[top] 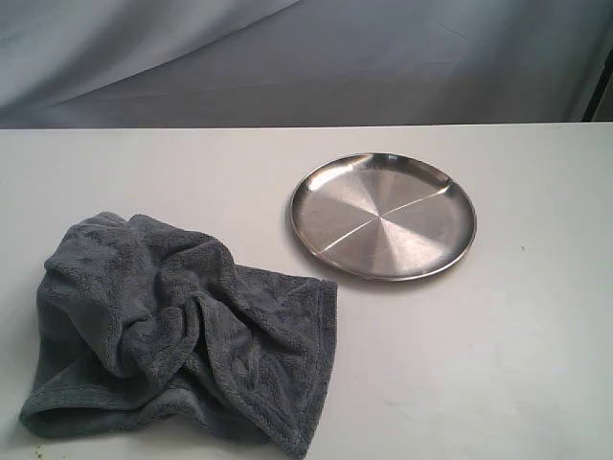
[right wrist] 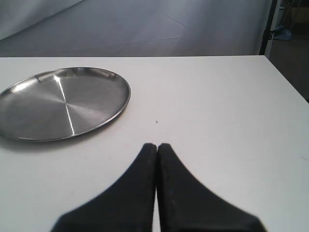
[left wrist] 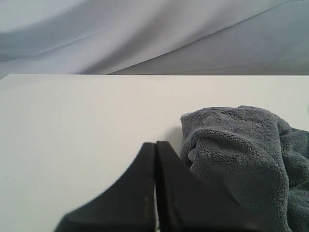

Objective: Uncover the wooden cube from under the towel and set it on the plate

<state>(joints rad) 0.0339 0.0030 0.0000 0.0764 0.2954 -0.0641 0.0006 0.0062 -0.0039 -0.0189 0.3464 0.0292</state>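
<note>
A dark grey fluffy towel (top: 182, 331) lies in a bumpy heap on the white desk (top: 517, 364), at the left side near the front. A round shiny steel plate (top: 383, 216) sits apart from it, further back and to the right, and nothing lies on it. The pale wooden cube does not show in any view. I guess it is hidden under the towel's folds, but no picture shows just where. So the task looks to be at its very start, and the uncovering step is not yet done. The left end effector (left wrist: 155, 144) is pressed shut with nothing in it. It hangs just beside the towel and, as far as I can tell, does not touch it. The right end effector (right wrist: 157, 145) is closed and empty too, near the plate. The next move likely calls for the left one to open its two black fingers, pinch a fold of the towel and pull it away without dragging the cube along. The exterior view shows towel and plate together, but neither arm. Only the left wrist view shows how near its end effector is to the towel, and the plate is missing there. The right wrist view shows the plate up close, but no towel.
</note>
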